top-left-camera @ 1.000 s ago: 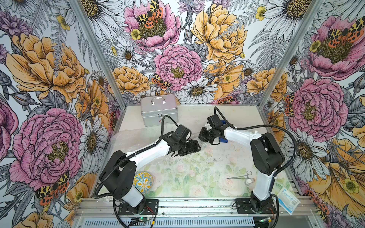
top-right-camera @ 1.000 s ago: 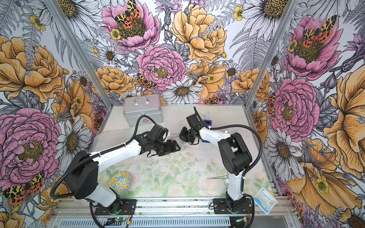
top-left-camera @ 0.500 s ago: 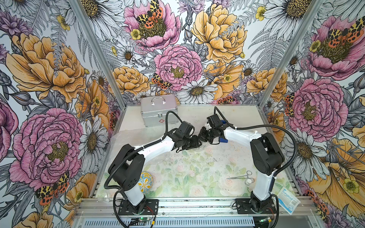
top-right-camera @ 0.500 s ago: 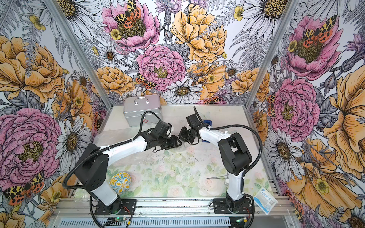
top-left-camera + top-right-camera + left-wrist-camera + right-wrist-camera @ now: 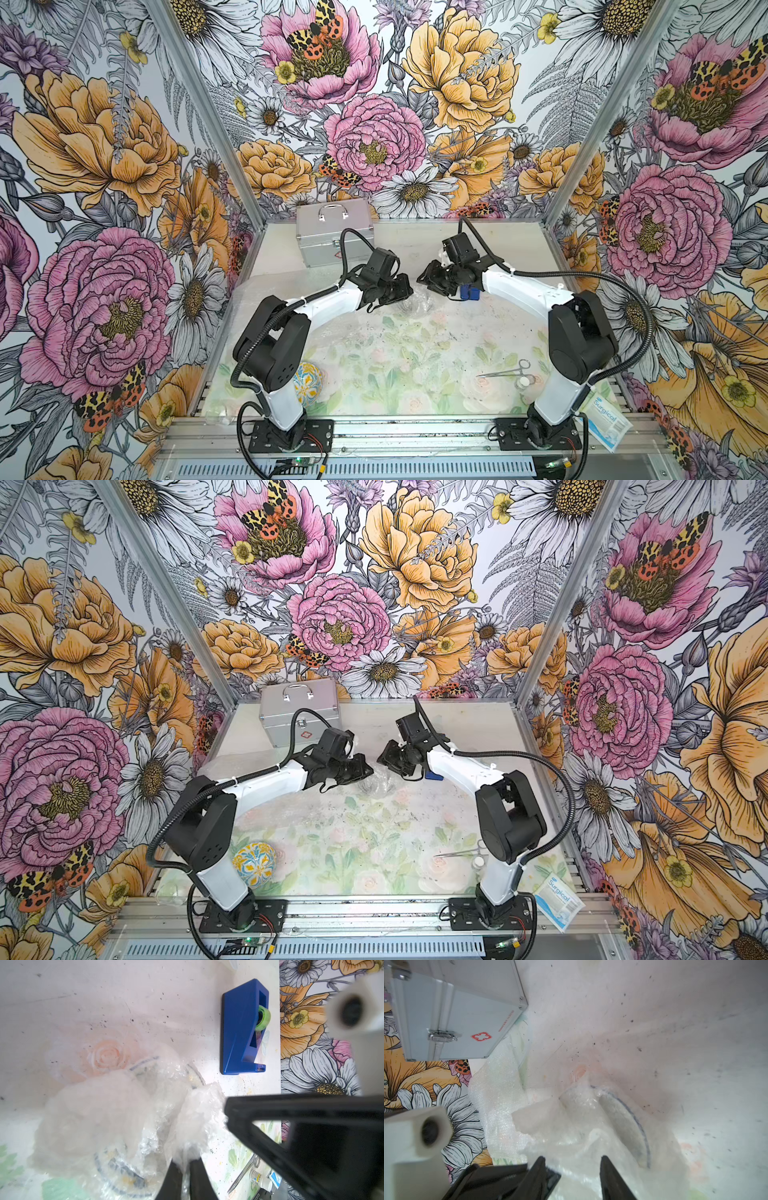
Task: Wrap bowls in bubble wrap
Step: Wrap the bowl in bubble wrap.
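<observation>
Floral-papered walls (image 5: 124,166) enclose a pale, flower-printed surface (image 5: 457,399). A silver first-aid case (image 5: 332,237) stands at the back. Mid-surface, bubble wrap (image 5: 93,1115) bunches over one bowl (image 5: 618,1113). A patterned ball (image 5: 254,863) sits beside the left arm's base. The left gripper (image 5: 185,1159) is clamped on the bubble wrap, and the right gripper (image 5: 572,1159) gapes over it.
</observation>
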You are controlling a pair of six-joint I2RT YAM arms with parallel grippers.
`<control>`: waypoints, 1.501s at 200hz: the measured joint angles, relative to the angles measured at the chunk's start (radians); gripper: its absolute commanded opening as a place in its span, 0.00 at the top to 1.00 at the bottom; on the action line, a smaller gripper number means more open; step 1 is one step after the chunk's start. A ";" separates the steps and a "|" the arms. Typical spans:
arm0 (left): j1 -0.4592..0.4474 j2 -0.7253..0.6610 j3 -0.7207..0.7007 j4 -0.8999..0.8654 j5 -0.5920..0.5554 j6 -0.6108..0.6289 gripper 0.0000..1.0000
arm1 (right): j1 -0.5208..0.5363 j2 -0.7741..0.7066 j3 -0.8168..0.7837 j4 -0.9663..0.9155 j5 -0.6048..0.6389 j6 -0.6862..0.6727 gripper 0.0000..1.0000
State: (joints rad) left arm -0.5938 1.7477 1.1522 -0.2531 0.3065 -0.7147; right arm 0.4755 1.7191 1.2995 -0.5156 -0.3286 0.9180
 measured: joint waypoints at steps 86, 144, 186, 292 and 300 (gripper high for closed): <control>0.064 0.048 0.039 0.027 0.045 -0.001 0.63 | 0.106 0.140 0.108 -0.121 0.120 -0.084 0.74; 0.160 0.048 0.055 0.001 0.051 0.005 0.11 | 0.078 0.306 0.243 -0.131 0.093 -0.126 0.79; 0.222 0.120 0.136 -0.026 0.051 0.071 0.01 | 0.048 0.313 0.253 -0.131 0.057 -0.161 0.78; 0.192 0.331 0.235 0.014 0.132 0.140 0.72 | 0.042 0.332 0.269 -0.131 0.029 -0.232 0.65; 0.189 0.329 0.233 0.020 0.132 0.125 0.76 | 0.045 0.309 0.266 -0.135 0.051 -0.228 0.67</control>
State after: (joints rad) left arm -0.4046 2.0766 1.3853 -0.2329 0.4381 -0.5900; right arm 0.5209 2.0277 1.5650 -0.6510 -0.2775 0.6899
